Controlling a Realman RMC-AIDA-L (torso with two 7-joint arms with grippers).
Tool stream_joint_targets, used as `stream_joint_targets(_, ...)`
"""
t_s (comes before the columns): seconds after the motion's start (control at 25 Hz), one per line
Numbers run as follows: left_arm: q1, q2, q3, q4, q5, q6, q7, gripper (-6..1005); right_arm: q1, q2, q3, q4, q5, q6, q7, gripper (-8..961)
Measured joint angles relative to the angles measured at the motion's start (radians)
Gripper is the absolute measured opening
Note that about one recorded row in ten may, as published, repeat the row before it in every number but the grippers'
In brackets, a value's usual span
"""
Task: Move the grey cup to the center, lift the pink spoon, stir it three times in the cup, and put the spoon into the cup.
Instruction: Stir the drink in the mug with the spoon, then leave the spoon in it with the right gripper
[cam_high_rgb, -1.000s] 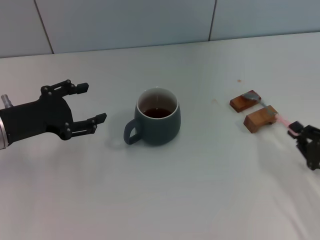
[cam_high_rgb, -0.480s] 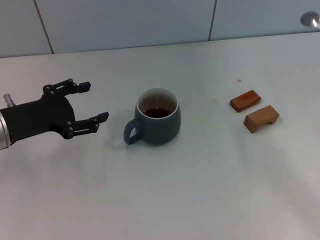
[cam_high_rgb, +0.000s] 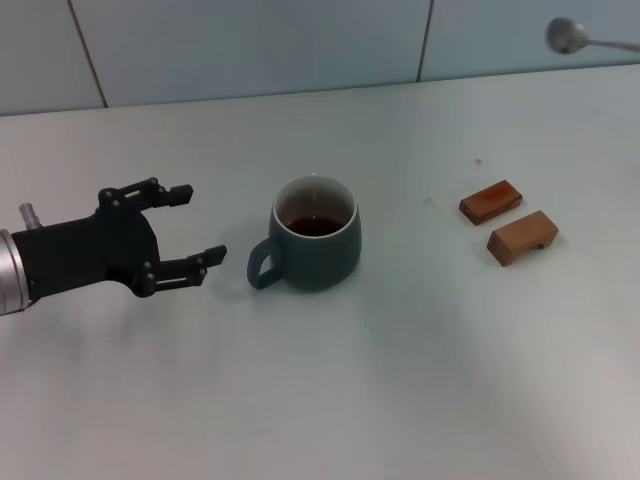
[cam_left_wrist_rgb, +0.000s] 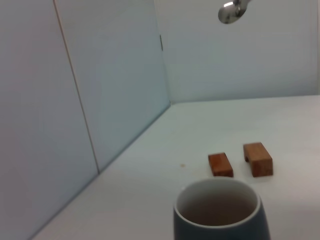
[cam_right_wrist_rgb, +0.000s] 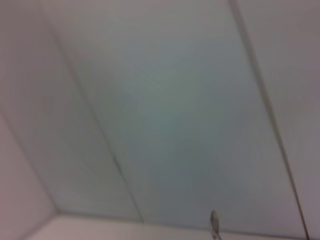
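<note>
Two wooden blocks (cam_high_rgb: 508, 220) beside grey cup (cam_high_rgb: 315, 235)

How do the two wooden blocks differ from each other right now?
The far wooden block is redder and lies flat and low; the near wooden block is paler, taller, with a notch underneath. The near one sits closer to the robot. Both lie apart on the table, right of the grey cup.

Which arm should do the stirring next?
Right. The pink spoon is already lifted at the upper right, on that arm's side. The left gripper hovers open beside the grey cup, empty.
</note>
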Motion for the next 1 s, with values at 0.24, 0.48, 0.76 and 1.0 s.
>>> stream_joint_targets(0.24,-0.001,0.000,0.027,-0.003,0.009,-0.010,-0.025,818,0.006,-0.013,-0.286,-0.298,-0.041,0.007,0.171,122)
stream_joint_targets(0.48,0.002,-0.003,0.046,-0.007,0.008,-0.009,-0.037,818,0.109,-0.039,-0.508,-0.362,-0.172,-0.015,0.285,123)
stream_joint_targets(0.76,0.003,0.000,0.064,-0.005,0.011,-0.014,-0.065,818,0.373,-0.086,-0.698,-0.145,-0.385,-0.022,0.401,124)
stream_joint_targets(1.0,0.010,0.001,0.071,0.001,0.011,-0.011,-0.074,818,0.527,-0.094,-0.710,0.069,-0.487,-0.002,0.404,126)
